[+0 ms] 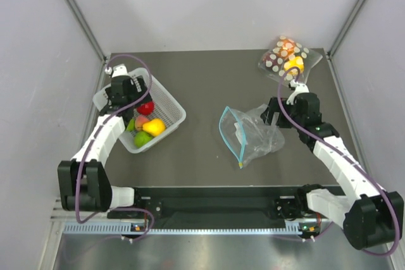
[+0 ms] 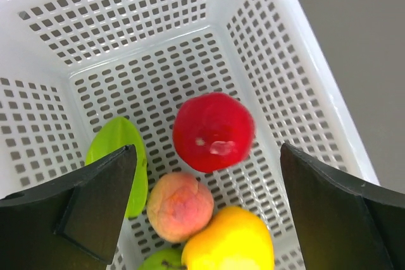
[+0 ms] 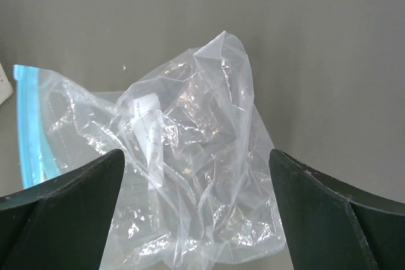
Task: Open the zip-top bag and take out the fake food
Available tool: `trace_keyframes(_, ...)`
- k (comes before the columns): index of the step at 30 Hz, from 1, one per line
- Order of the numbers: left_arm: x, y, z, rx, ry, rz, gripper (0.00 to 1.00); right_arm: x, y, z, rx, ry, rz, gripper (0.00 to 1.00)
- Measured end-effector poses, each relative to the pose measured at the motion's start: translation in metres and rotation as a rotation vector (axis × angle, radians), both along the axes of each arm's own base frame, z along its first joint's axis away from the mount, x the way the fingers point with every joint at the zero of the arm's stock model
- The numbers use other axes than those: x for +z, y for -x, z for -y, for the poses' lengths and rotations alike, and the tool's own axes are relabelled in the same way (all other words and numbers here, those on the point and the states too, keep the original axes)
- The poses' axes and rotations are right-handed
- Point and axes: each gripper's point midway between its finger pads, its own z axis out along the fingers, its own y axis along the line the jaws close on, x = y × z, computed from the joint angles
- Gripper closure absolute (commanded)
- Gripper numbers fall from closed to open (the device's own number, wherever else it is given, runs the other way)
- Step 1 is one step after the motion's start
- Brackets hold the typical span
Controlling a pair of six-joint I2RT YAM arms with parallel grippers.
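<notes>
1. Overhead, the zip-top bag [image 1: 256,132] lies crumpled on the dark table [image 1: 209,80], right of centre, its teal zip strip [image 1: 226,132] curving along the left edge with the mouth gaping. The right gripper [image 1: 272,113] sits at the bag's upper right edge, jaws spread. Well apart to the left, the fake food lies in a white mesh basket [image 1: 179,112]: a red fruit [image 1: 147,107], a peach-orange fruit [image 1: 140,121], a yellow fruit [image 1: 154,127] and two green fruits [image 1: 142,138]. The left gripper [image 1: 130,86] hangs over the basket's far end. A polka-dot bag [image 1: 286,58] rests at the far right corner.
2. From the left wrist, the left gripper [image 2: 207,150] is wide open and holds nothing; its two dark fingers [image 2: 101,200] stand on either side of the fruit pile. The red fruit [image 2: 213,132] lies on the basket [image 2: 126,17] floor, touching the peach-orange fruit [image 2: 180,205], with the yellow fruit [image 2: 231,241] nearest the camera and a green fruit [image 2: 120,156] on the left.
3. From the right wrist, the right gripper [image 3: 196,153] is likewise spread apart, clasping nothing. The zip-top bag [image 3: 190,175] lies crinkled on the table [image 3: 316,30] between and beyond the fingers [image 3: 69,213], its zip strip [image 3: 28,131] at the left edge
</notes>
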Motion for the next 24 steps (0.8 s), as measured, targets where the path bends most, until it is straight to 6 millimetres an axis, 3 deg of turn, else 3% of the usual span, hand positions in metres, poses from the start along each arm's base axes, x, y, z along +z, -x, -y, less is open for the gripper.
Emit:
trace_keyframes(12, 0.072, 0.031, 0.016, -0.087, 0.045, 0.036, 0.01, 0.055, 0.009, 0.016, -0.051, 0.026, 0.166, 0.02)
trace_keyframes(18, 0.094, 0.048, 0.019, -0.12, 0.042, 0.044, 0.01, 0.083, 0.01, 0.026, -0.093, 0.047, 0.243, 0.02)
trace_keyframes(24, 0.103, 0.058, 0.024, -0.171, 0.029, 0.049, 0.01, 0.096, 0.015, 0.035, -0.124, 0.064, 0.287, 0.01)
